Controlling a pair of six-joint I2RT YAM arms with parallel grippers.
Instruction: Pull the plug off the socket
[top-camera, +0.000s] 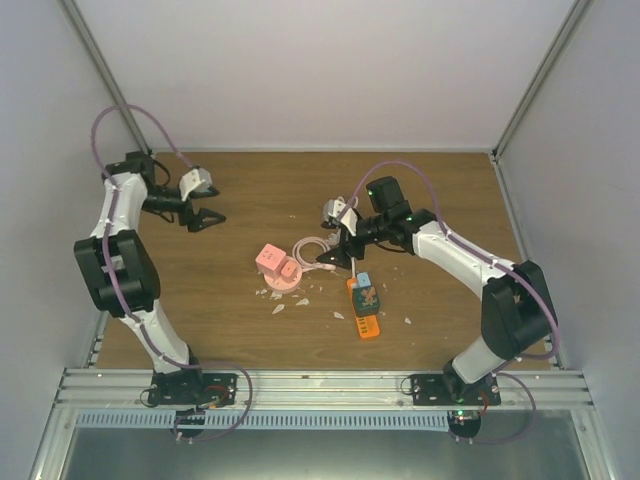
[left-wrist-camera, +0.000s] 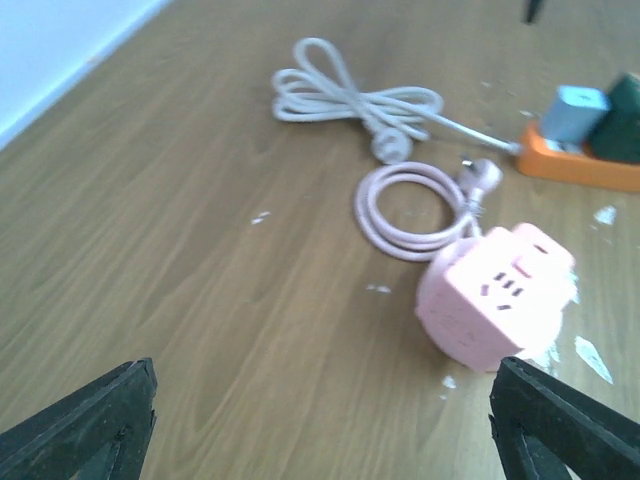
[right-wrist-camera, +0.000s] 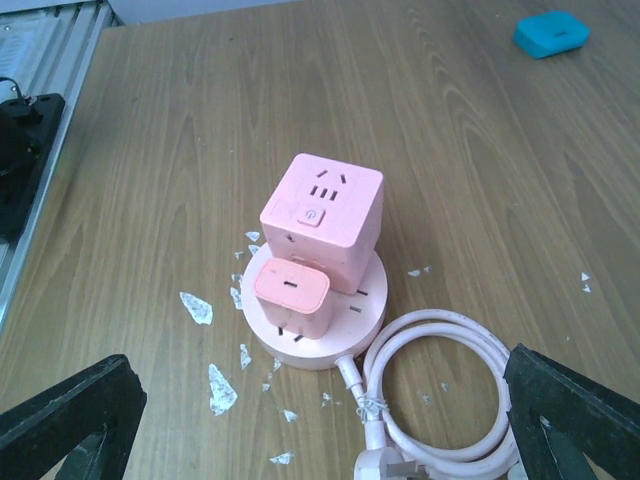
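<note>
Socket base (top-camera: 281, 285): I find it mid-counter (top-camera: 250, 190), with the cube socket (top-camera: 268, 257) standing on it.
Plug (top-camera: 289, 270): on the same base, against the cube's right near side.
Cord coil (top-camera: 311, 247): just right of the base, slightly farther.
Power strip (top-camera: 365, 312): right of the base and nearer, carrying adapters (top-camera: 368, 296).
Scraps (top-camera: 279, 308): strewn near the base.
Right gripper (top-camera: 333, 262): I have it between coil and strip.
Left gripper (top-camera: 212, 221): far left, well apart.

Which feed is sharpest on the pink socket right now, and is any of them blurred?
Right wrist: sharp and evenly lit, no glare, the socket crisp down to its slots. Left wrist: soft, with the socket's edges smeared. Top external: in focus, but the socket is too small for detail.
</note>
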